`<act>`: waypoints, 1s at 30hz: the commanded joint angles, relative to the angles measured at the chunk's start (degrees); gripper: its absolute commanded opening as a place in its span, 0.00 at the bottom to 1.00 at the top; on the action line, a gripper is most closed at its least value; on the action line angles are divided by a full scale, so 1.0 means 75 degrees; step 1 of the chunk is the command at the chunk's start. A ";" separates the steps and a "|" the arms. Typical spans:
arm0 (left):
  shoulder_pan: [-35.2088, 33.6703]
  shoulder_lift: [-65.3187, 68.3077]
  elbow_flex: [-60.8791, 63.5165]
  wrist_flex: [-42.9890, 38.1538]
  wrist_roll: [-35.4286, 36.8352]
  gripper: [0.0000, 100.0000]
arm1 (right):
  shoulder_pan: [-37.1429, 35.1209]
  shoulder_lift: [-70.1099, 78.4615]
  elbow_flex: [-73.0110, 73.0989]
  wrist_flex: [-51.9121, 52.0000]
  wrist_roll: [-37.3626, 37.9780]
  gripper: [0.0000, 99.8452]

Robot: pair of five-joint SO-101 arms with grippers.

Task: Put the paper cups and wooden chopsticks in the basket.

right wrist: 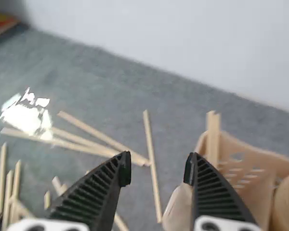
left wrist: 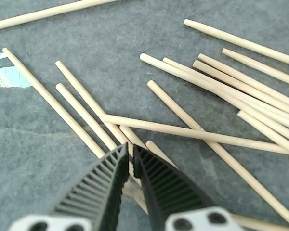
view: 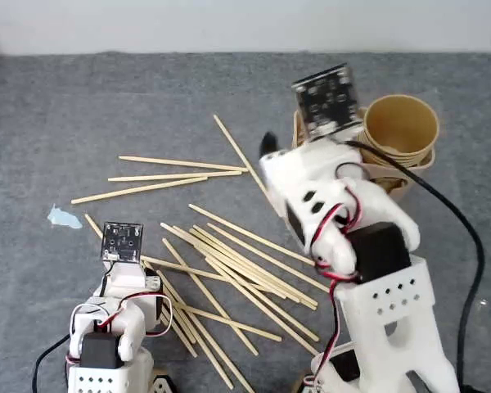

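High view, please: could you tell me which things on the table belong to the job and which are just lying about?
For the job:
wooden chopsticks, scattered over the grey cloth
paper cups, nested, at the basket
basket

Just lying about:
pale blue scrap, beside the chopsticks

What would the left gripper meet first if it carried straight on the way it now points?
The left gripper would probably hit the wooden chopsticks lying just beyond its tips, though depth is unclear.

White plastic arms [view: 393, 307] carry black motors [view: 378, 250], red and white cables [view: 318, 239], black ribbed hands [left wrist: 130, 150].
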 commanded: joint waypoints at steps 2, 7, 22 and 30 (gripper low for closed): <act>0.0012 -0.0129 -0.0064 0.0023 0.0082 0.01 | -0.0733 -0.0006 -0.0410 0.0873 -0.0023 0.20; 0.0012 -0.0129 -0.0064 0.0023 0.0082 0.01 | -0.0955 0.0979 -0.0422 0.1412 0.0000 0.20; 0.0012 -0.0129 -0.0064 0.0023 0.0082 0.01 | -0.1096 0.4788 -0.0434 0.0697 0.0774 0.20; 0.0012 -0.0129 -0.0064 0.0023 0.0082 0.01 | -0.1506 0.6207 -0.0445 -0.0229 0.1114 0.20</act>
